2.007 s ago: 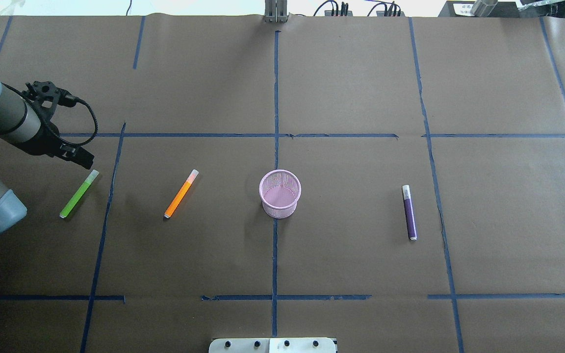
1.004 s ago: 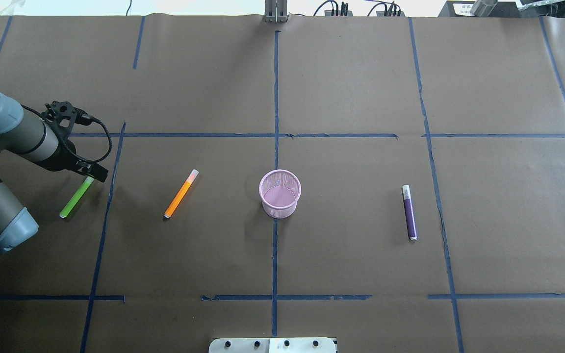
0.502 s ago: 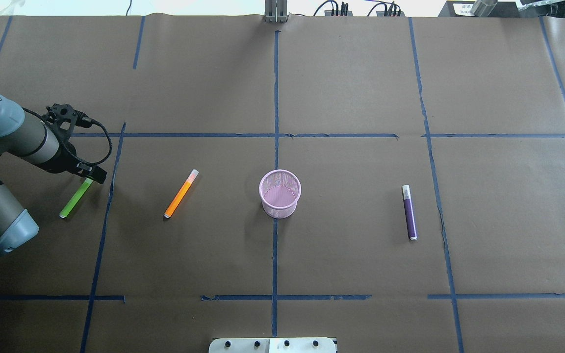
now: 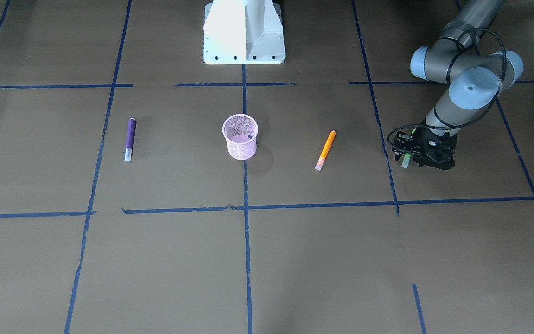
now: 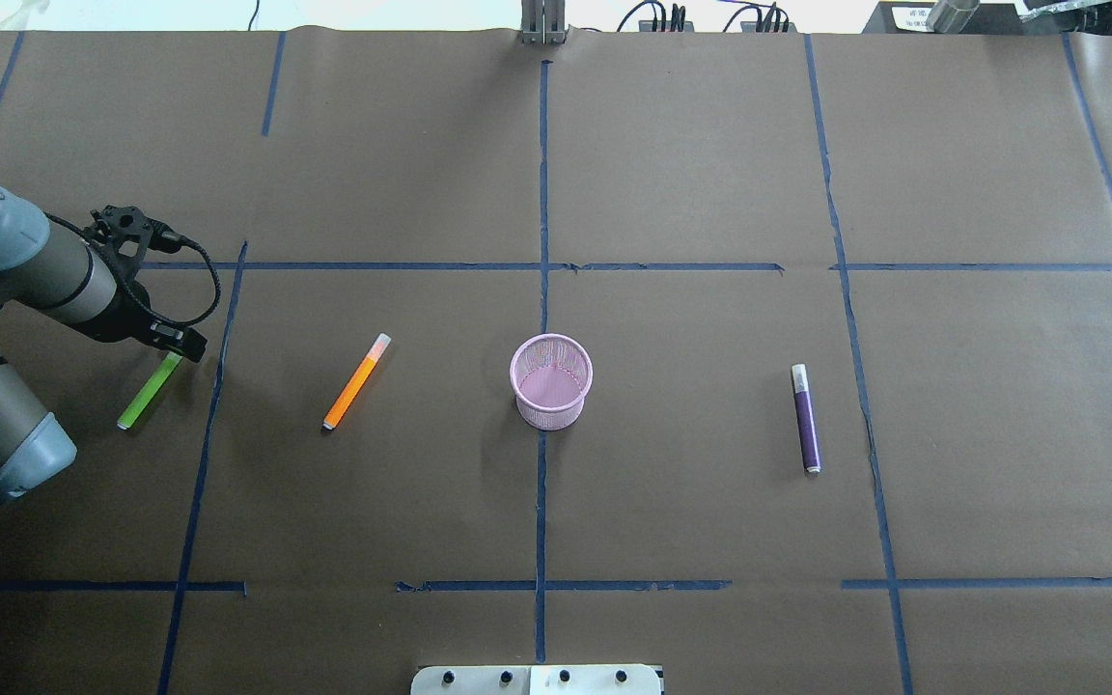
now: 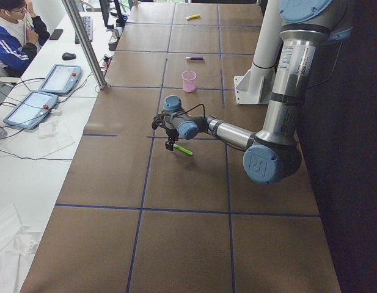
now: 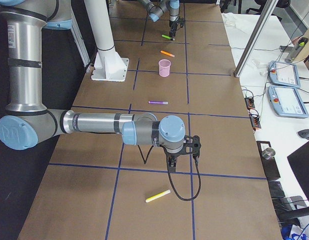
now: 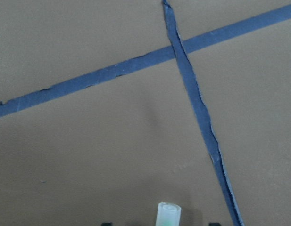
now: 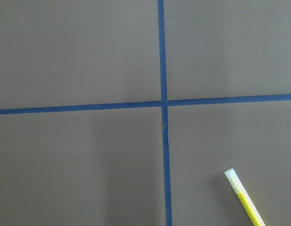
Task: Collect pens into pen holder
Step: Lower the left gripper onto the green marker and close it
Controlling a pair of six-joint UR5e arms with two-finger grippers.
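Table: brown paper cover, creased in places. Blue tape lines form grid on it; tape torn and gapped at several joints.

Light: bright, even; shadows on table soft.

White bench runs along table's long side. On it: two tablet-like screens, keyboard, mouse, loose cables. Seated person at bench, white and blue jacket.

Aluminium post stands at table edge, bench side.

Dark panel along table's opposite side.

Cable plugs just beyond table's bench-side edge.
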